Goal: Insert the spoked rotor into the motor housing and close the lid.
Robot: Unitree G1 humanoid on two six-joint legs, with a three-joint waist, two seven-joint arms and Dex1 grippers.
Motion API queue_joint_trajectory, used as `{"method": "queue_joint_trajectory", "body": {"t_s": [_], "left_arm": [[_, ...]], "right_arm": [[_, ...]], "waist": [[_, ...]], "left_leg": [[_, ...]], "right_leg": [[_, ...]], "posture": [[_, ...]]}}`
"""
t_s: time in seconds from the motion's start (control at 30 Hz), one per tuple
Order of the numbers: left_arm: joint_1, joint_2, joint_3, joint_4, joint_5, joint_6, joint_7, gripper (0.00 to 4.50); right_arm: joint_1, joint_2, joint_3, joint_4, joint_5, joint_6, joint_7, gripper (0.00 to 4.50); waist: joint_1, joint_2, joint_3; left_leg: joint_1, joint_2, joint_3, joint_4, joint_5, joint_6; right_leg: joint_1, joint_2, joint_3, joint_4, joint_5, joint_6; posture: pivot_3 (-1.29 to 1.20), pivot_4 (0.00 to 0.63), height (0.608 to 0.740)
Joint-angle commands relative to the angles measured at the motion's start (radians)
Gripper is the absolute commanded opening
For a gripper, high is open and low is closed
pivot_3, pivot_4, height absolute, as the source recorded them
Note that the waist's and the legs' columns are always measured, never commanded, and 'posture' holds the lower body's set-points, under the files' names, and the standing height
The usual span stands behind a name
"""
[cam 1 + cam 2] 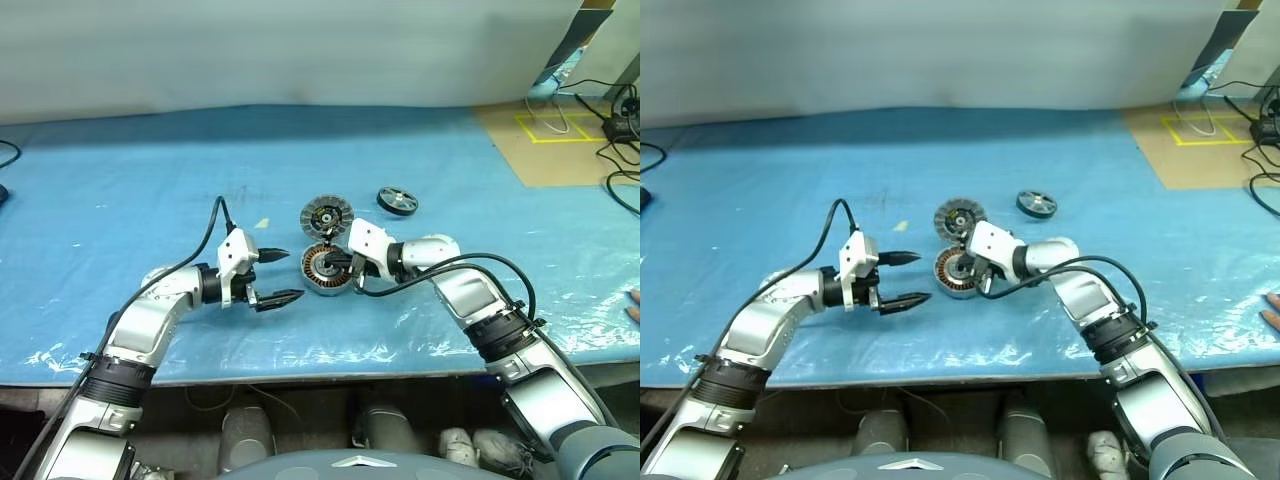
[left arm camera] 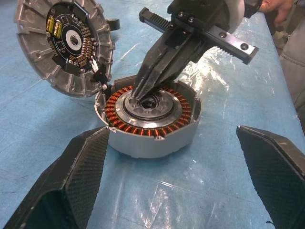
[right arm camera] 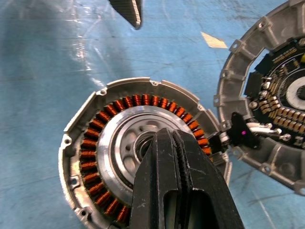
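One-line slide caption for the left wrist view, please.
Right gripper, fingers shut, tips in the motor housing hub; the lid leans beside.

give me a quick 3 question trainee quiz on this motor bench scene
1. True or false: the spoked rotor already sits inside the motor housing.
2. Which gripper has its tips at the housing's centre hub? A left gripper B right gripper
3. Fill in: the lid stands beside the housing with its circuit-board face ____ covering the windings.

Key: 1 false, it lies apart on the blue sheet. 2 B, shut; the left is open beside the housing. 3 not.
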Motion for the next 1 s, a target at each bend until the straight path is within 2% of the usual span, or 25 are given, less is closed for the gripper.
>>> {"method": "queue_joint_trajectory", "body": {"t_s": [0.03, 0.13, 0.27, 0.37, 0.53, 0.83, 1.0], "left_arm": [[-0.007, -0.004, -0.003, -0.014, -0.006, -0.018, -0.006, 4.50], [-0.003, -0.006, -0.004, -0.015, -0.008, -0.019, -0.009, 4.50], [-0.002, -0.008, -0.005, -0.010, -0.007, -0.024, -0.012, 4.50], [-0.002, -0.011, -0.006, -0.008, -0.006, -0.026, -0.012, 4.50], [-0.003, -0.015, -0.008, -0.007, -0.004, -0.027, -0.011, 4.50], [0.002, -0.012, -0.006, -0.006, -0.003, -0.028, -0.011, 4.50], [0.001, -0.015, -0.008, -0.007, -0.003, -0.028, -0.011, 4.50]], "right_arm": [[0.058, -0.011, 0.011, 0.081, -0.035, 0.049, -0.011, 0.03], [0.042, 0.082, -0.179, -0.074, 0.239, 0.210, 0.013, 0.03], [0.007, 0.102, -0.295, -0.160, 0.395, 0.354, 0.028, 0.03], [0.015, 0.064, -0.225, -0.177, 0.328, 0.336, 0.034, 0.03], [0.037, 0.035, -0.120, -0.163, 0.232, 0.270, 0.039, 0.03], [0.028, 0.040, -0.102, -0.115, 0.203, 0.247, 0.039, 0.03], [0.036, 0.022, 0.036, 0.063, 0.001, 0.151, -0.038, 0.03]], "waist": [[0.000, 0.000, -0.001], [0.000, 0.000, 0.000], [-0.010, 0.003, 0.003], [-0.015, 0.003, 0.002], [-0.014, 0.003, 0.003], [-0.012, 0.003, 0.003], [-0.015, 0.003, 0.002]], "left_leg": [[0.000, 0.000, 0.000, 0.000, 0.000, 0.001], [0.000, 0.000, 0.000, -0.003, -0.002, 0.003], [-0.014, 0.001, 0.000, -0.003, 0.001, -0.001], [-0.017, 0.002, 0.000, -0.005, 0.002, -0.001], [-0.017, 0.004, -0.001, -0.009, 0.000, -0.004], [-0.015, 0.003, 0.000, -0.004, 0.000, -0.004], [-0.013, 0.003, 0.000, -0.004, 0.000, -0.004]], "right_leg": [[0.000, 0.000, 0.000, 0.000, -0.001, 0.001], [0.000, 0.000, 0.000, -0.001, -0.002, 0.003], [-0.014, 0.001, 0.000, -0.001, 0.002, -0.003], [-0.020, 0.004, -0.001, -0.002, 0.003, -0.002], [-0.020, 0.006, -0.002, -0.005, 0.003, -0.002], [-0.017, 0.004, -0.002, -0.005, 0.002, -0.002], [-0.014, 0.004, -0.001, -0.004, 0.002, -0.002]], "posture": [[0.00, 0.150, 0.740], [0.00, 0.150, 0.740], [0.00, 0.150, 0.740], [0.00, 0.150, 0.740], [0.00, 0.150, 0.740], [0.00, 0.150, 0.740], [0.00, 0.150, 0.740]]}}
